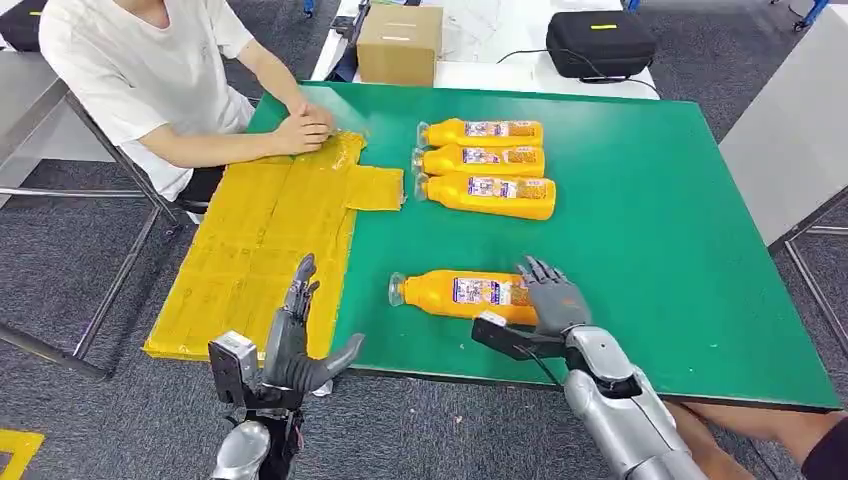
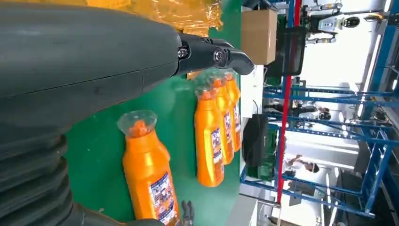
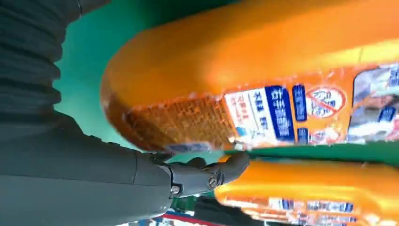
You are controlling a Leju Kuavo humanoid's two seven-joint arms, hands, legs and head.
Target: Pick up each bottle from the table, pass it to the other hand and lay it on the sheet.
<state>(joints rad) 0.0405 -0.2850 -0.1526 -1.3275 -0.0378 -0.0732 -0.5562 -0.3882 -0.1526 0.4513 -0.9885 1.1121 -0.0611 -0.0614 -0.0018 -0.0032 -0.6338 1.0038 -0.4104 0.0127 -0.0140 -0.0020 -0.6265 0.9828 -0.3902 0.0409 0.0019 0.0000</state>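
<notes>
One orange juice bottle lies on its side near the front of the green table, cap pointing at the yellow sheet. My right hand hovers at its base end with fingers spread over it. In the right wrist view the bottle is very close above the fingers. My left hand is held open and empty over the sheet's front edge, fingers stretched forward. The left wrist view looks past that hand to the near bottle. Three more bottles lie side by side further back.
A person sits at the far left with both hands on the sheet's far corner. A cardboard box and a black case stand on a white table beyond. Bare green surface spreads to the right.
</notes>
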